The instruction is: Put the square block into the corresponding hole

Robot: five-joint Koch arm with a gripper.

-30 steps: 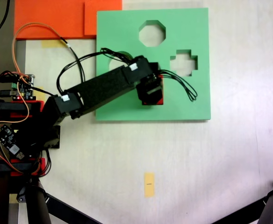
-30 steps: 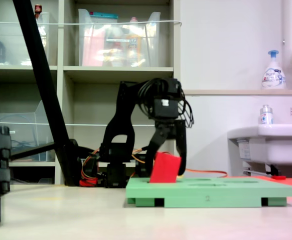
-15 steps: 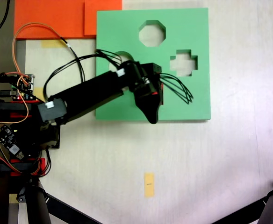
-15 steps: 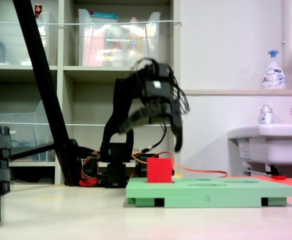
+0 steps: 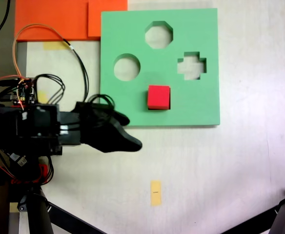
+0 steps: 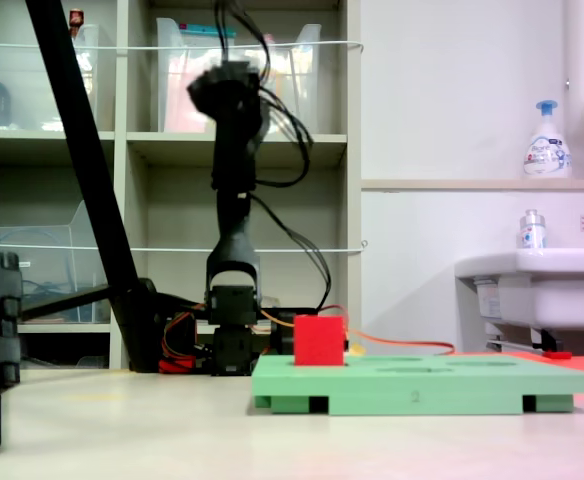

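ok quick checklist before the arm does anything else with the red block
1. Red block sits at the square hole of the green board: ok.
2. Block sunk flush: not ok; in the second exterior view it stands proud of the board top.
3. Block upright, not tilted: ok.
4. Pincer off the block and the board: ok.
5. Pincer open or shut: cannot tell.
6. Round hole uncovered: ok.

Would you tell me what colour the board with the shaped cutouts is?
The board is light green, showing best in the first exterior view.
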